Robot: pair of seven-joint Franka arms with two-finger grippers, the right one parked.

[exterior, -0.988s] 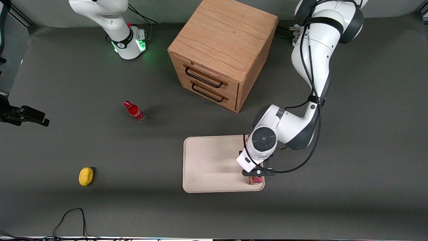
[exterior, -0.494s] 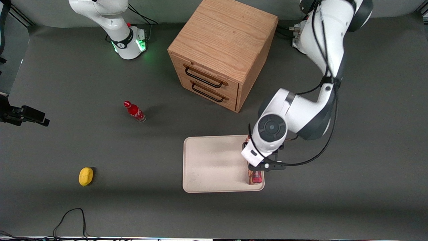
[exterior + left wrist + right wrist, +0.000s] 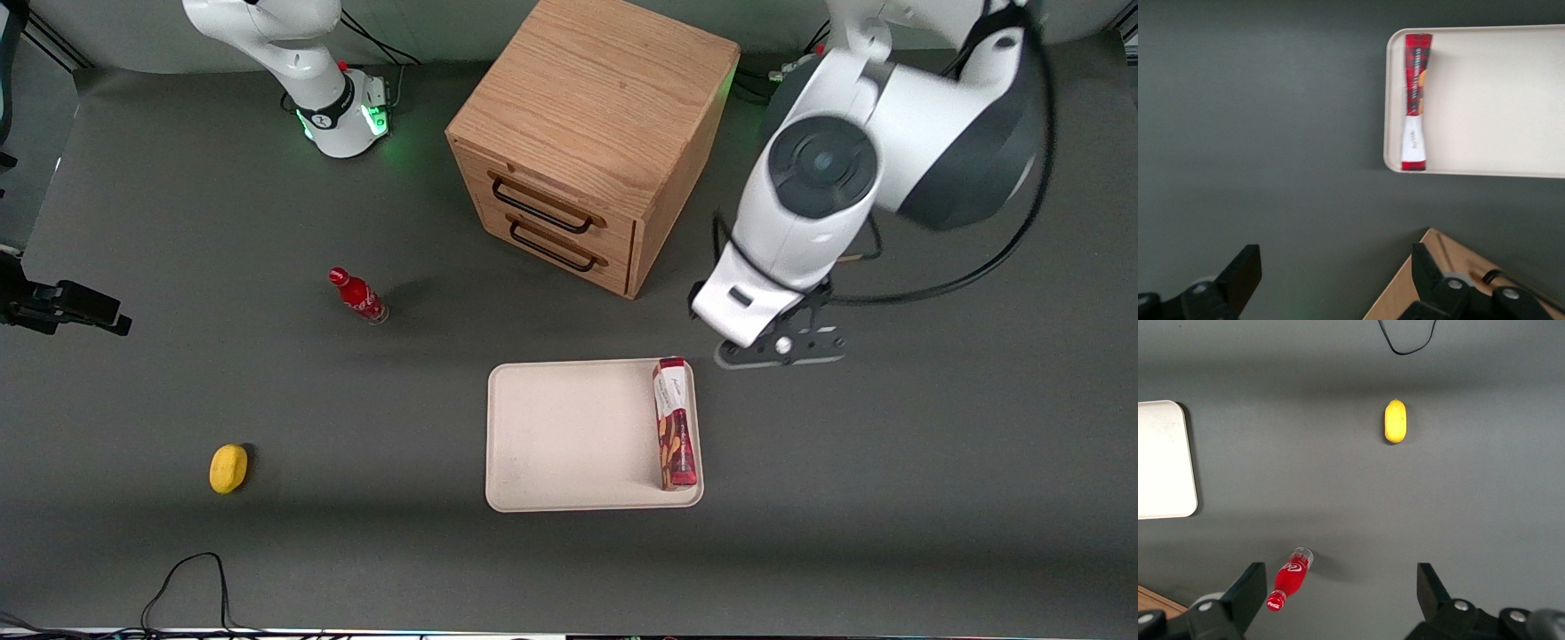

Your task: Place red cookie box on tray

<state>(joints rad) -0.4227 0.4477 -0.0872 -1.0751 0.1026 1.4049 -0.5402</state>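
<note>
Red cookie box (image 3: 674, 424) lying flat along the tray (image 3: 569, 436) edge, frame center-right, gripper (image 3: 1331, 280) up above bare table, fingers apart, holding nothing.

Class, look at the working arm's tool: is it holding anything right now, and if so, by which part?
Nothing is held. The tool is open and empty, raised above bare table beside the tray; the red cookie box lies on the tray.

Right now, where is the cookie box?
The red cookie box lies flat in the tray, along its rim nearest the working arm; the open gripper hangs above the table.
</note>
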